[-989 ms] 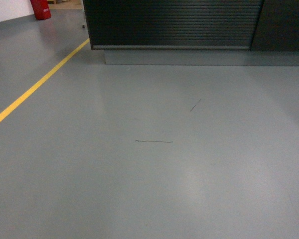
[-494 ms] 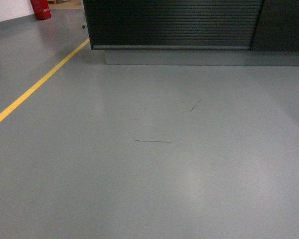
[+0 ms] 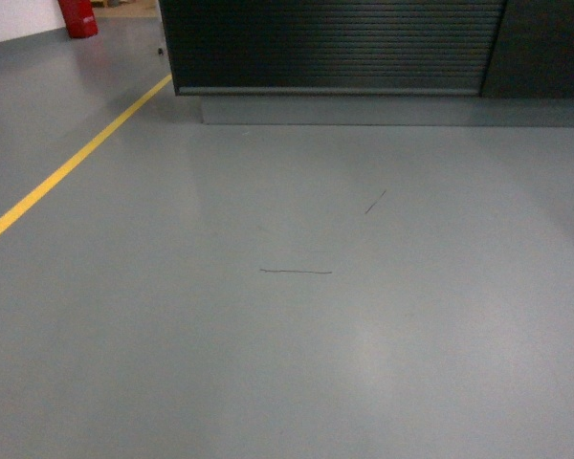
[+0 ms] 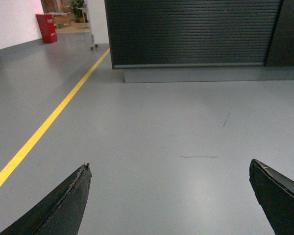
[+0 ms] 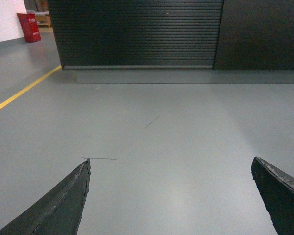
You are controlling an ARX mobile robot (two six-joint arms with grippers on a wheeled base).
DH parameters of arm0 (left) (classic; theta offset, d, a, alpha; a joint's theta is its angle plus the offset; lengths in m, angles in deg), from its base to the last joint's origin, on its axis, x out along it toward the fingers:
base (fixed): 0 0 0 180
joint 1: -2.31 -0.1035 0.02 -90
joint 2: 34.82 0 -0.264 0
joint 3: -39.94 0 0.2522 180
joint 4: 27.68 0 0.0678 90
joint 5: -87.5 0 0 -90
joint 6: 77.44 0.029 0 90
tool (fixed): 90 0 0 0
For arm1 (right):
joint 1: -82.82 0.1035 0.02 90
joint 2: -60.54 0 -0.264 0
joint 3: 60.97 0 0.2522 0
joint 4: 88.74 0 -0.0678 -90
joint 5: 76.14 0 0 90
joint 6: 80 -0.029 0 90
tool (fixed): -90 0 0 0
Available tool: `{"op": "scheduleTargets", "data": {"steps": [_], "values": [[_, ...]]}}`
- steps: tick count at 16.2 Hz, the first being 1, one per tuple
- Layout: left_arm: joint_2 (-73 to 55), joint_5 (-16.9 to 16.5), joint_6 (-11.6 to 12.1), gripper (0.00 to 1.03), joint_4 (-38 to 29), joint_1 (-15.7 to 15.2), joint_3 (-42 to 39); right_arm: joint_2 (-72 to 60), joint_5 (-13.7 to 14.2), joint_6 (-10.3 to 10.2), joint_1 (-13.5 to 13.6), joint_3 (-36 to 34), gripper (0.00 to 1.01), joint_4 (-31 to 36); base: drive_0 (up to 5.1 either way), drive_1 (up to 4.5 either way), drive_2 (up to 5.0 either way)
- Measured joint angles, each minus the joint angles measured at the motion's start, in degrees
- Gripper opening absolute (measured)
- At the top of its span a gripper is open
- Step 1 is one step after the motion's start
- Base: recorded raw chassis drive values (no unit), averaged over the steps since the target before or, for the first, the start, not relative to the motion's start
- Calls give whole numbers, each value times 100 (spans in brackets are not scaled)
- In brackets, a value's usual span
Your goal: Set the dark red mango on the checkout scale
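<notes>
The checkout [image 3: 330, 48] shows as a dark front of horizontal ribbed slats on a grey plinth, at the far end of the floor in all three views [image 4: 193, 34] [image 5: 137, 34]. Its top is out of frame, so the scale is out of view. The dark red mango is out of view too. My left gripper [image 4: 170, 169] is open over bare grey floor, nothing between its fingers [image 4: 68, 200]. My right gripper [image 5: 170, 164] is open the same way, with bare floor between its fingers [image 5: 63, 200]. Neither gripper appears in the head view.
A yellow floor line [image 3: 72, 163] runs diagonally along the left. A red object [image 3: 77, 16] stands at the far left by a white wall. A plain dark panel [image 3: 545, 48] adjoins the checkout on the right. Two thin dark scuffs [image 3: 297, 272] mark the grey floor.
</notes>
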Motion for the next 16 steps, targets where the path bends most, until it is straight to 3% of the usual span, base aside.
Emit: {"op": "scheduleTargets", "data": {"steps": [16], "values": [[0,0,0,98,0,0,0,0,0,0,0,0,98,0,0,0,0]]}}
